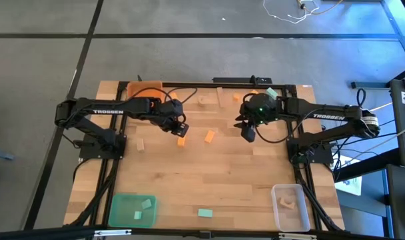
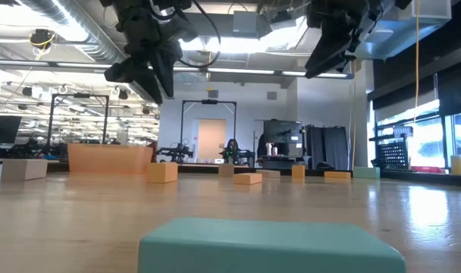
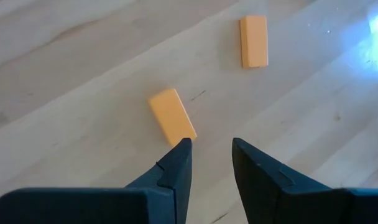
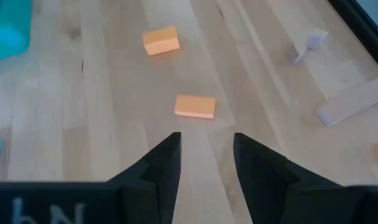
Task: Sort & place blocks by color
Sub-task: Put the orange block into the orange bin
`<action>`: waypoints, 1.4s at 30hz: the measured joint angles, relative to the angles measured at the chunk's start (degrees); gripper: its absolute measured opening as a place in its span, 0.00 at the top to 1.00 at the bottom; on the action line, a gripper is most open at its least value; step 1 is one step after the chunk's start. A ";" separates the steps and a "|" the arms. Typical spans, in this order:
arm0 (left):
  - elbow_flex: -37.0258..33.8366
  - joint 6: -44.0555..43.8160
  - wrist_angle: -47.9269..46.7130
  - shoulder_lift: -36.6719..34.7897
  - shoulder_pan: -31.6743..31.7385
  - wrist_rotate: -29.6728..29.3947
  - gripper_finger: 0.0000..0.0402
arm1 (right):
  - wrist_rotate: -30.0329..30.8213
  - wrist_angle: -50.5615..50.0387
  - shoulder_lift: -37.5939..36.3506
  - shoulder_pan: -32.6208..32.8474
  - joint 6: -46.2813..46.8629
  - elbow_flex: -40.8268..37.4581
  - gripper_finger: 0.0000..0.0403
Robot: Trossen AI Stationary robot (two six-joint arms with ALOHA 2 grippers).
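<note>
Two orange blocks (image 1: 181,141) (image 1: 209,137) lie on the table's middle, the right one flat, the left one on its narrow side. My left gripper (image 1: 179,127) hangs open above the table, just beyond the first orange block (image 3: 171,115); the second orange block (image 3: 253,41) lies farther off. My right gripper (image 1: 248,130) is open too and hovers right of both orange blocks (image 4: 195,106) (image 4: 160,40). In the low view both grippers (image 2: 147,64) (image 2: 333,42) are well above the tabletop. A teal block (image 1: 204,213) lies at the near edge. Pale wood blocks (image 1: 140,145) (image 1: 202,101) lie apart on the table.
The green tray (image 1: 116,210) at near left holds two teal blocks. The clear tray (image 1: 279,213) at near right holds wood blocks. The orange tray (image 1: 144,89) is at the far left. More orange blocks and a teal block (image 1: 271,93) lie by the far edge, beside a long pale strip (image 4: 354,102).
</note>
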 joint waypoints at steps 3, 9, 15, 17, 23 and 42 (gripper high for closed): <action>0.00 -0.92 0.02 0.00 0.00 -0.52 0.74 | -0.02 -0.01 0.00 0.00 -0.01 0.00 0.64; 0.00 -3.93 0.00 0.00 -1.63 -3.21 0.74 | -0.02 -0.01 0.00 0.00 0.00 0.00 0.64; 0.00 -10.57 -0.79 0.00 -4.49 -6.81 0.74 | -0.07 -0.06 0.00 0.00 -0.01 0.00 0.64; 0.00 -12.66 -1.74 0.02 -5.51 -8.04 0.74 | -0.07 -0.06 0.00 0.00 -0.06 0.00 0.64; 0.07 -17.74 -2.15 3.19 -7.21 -6.48 0.74 | -0.09 -0.06 0.00 0.00 -0.07 0.00 0.64; 0.02 -25.87 4.06 7.67 -4.39 0.07 0.65 | -0.09 0.01 0.02 -0.01 -0.04 0.04 0.64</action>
